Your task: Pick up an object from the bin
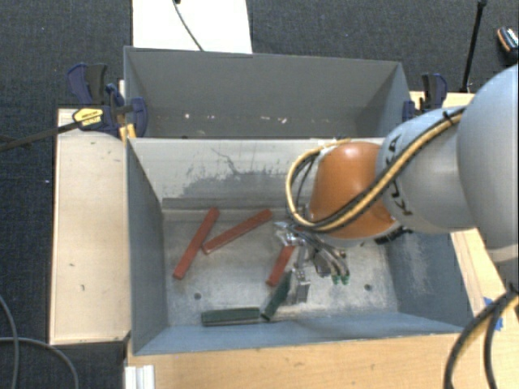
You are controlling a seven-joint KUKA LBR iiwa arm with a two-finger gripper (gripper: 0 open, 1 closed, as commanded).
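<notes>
My gripper [303, 271] hangs low over the middle of the bin floor, just below the orange cover. Right beside it on the left lies a short red-brown stick [280, 267], its upper end hidden under the gripper. A dark green stick [274, 301] leans at an angle just below the gripper, touching or nearly touching its lower end. Another dark green stick [231, 317] lies flat along the bin's front wall, to the left of the tilted one.
Two longer red-brown sticks lie to the left: one [195, 243] slanting steeply, the other [237, 231] slanting gently toward the back wall. The arm and its orange cover hide the right part of the bin floor.
</notes>
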